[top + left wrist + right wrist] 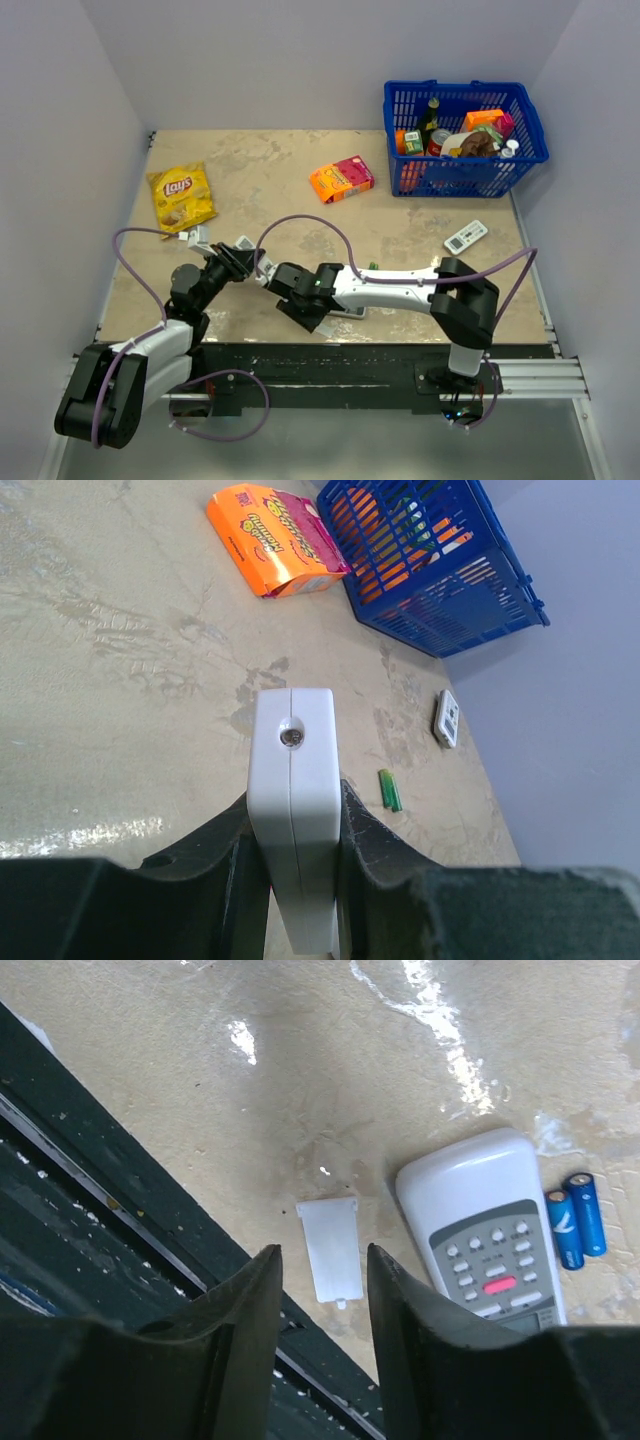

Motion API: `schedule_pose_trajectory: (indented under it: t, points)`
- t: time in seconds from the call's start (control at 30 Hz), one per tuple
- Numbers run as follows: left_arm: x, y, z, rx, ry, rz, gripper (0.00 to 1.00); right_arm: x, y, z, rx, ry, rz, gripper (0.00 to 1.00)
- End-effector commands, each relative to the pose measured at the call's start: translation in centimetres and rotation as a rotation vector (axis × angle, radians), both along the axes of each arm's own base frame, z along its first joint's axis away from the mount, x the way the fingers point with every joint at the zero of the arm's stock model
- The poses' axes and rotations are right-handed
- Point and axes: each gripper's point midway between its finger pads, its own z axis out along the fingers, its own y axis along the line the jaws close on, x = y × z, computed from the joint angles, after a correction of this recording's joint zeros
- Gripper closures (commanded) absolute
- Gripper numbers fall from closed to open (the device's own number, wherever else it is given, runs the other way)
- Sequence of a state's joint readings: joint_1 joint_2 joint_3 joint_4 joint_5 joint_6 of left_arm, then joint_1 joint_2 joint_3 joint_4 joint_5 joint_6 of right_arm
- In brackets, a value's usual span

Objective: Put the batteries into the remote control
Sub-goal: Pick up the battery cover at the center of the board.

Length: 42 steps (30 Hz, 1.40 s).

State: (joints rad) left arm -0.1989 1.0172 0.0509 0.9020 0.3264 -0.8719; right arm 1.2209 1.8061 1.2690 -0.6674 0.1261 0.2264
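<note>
Pale walls are boxing in a mottled beige table, with two robot arms working from its near edge. The left gripper is clamping the remote control, its fingers pressing on both flat sides of the slim white body. The remote is pointing end-on away from the wrist camera, above the tabletop.

The right gripper is hovering with its fingers spread apart and gripping nothing. It is hanging over a small white battery cover lying flat near the table's front edge. Just beside the cover, a wider grey-white remote with button rows is lying face up, with two blue batteries sitting side by side along its edge.

Farther out, a green pair of batteries, a small display remote, an orange box, a blue basket and a yellow chip bag are lying scattered.
</note>
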Motion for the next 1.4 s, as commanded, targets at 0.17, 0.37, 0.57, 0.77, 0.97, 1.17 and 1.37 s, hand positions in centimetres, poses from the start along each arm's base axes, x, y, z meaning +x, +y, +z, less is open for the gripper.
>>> schedule_pose_trajectory:
  t: [0.17, 0.37, 0.57, 0.77, 0.97, 1.17, 1.37]
  points:
    - [-0.8, 0.3, -0.1, 0.006, -0.032, 0.000, 1.00, 0.4, 1.3, -1.3, -0.026, 0.029, 0.038, 0.50]
    - [-0.8, 0.4, -0.2, 0.012, -0.032, 0.001, 1.00, 0.9, 1.3, -2.1, -0.052, 0.039, 0.047, 0.50]
    - [-0.8, 0.3, -0.1, 0.011, -0.035, -0.002, 1.00, 0.8, 1.1, -2.7, -0.075, 0.049, 0.055, 0.53]
    - [-0.8, 0.3, -0.1, 0.011, -0.035, -0.005, 1.00, 0.3, 0.8, -3.4, -0.095, 0.076, 0.068, 0.56]
    - [-0.8, 0.3, 0.0, 0.012, -0.037, -0.005, 1.00, -0.1, 0.5, -4.0, -0.107, 0.104, 0.076, 0.62]
    - [-0.8, 0.3, 0.1, 0.010, -0.039, -0.006, 1.00, -0.6, -0.2, -4.7, -0.109, 0.120, 0.069, 0.69]
    - [-0.8, 0.2, 0.1, 0.004, -0.039, -0.009, 1.00, 0.0, 0.4, -2.4, -0.050, 0.078, 0.062, 0.79]
